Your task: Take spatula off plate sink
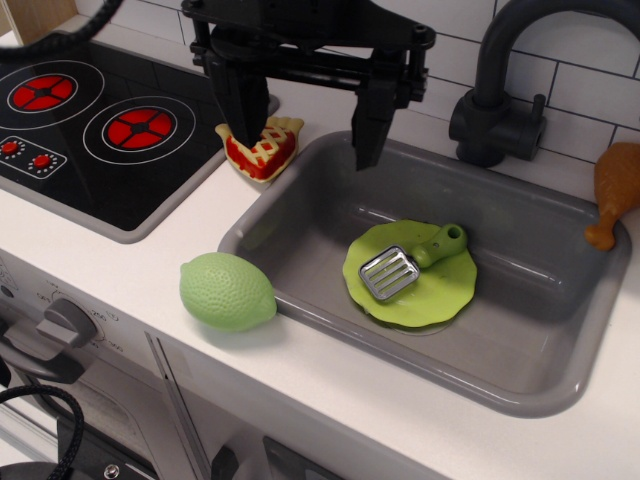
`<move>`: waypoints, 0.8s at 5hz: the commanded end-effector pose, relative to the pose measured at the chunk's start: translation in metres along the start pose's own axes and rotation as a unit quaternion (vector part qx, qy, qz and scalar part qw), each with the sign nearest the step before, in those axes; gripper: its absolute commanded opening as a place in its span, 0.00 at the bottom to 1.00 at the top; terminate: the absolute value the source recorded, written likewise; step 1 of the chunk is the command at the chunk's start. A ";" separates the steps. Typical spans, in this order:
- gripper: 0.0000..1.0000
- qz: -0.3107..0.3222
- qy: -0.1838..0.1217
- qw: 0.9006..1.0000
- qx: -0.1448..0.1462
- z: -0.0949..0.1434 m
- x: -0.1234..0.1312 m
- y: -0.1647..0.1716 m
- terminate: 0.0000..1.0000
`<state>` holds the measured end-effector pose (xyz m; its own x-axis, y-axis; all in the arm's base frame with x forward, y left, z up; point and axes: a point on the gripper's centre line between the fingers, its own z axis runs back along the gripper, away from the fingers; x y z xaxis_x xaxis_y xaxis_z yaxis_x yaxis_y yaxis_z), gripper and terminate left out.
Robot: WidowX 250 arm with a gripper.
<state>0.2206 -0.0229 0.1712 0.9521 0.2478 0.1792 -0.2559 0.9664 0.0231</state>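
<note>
The spatula [408, 262] lies flat on the lime-green plate [440, 296], its green handle pointing up-right and its slotted silver blade toward the lower left. The plate rests on the bottom of the grey sink [330, 215]. My gripper [305, 135] is open, its two black fingers spread wide, hanging above the sink's back-left corner. It is up and to the left of the spatula, well apart from it, and it holds nothing.
A dark faucet [497, 95] stands behind the sink. A pie slice [263, 150] lies just under my left finger. A pale-green lemon [226, 291] sits on the counter left of the sink. A chicken drumstick [615, 190] lies at the right edge. The stove [90, 140] is at the left.
</note>
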 end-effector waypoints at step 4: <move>1.00 -0.148 -0.062 0.987 0.009 -0.087 0.041 -0.038 0.00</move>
<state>0.2769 -0.0429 0.0762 0.9705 -0.0669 0.2318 0.0414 0.9927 0.1130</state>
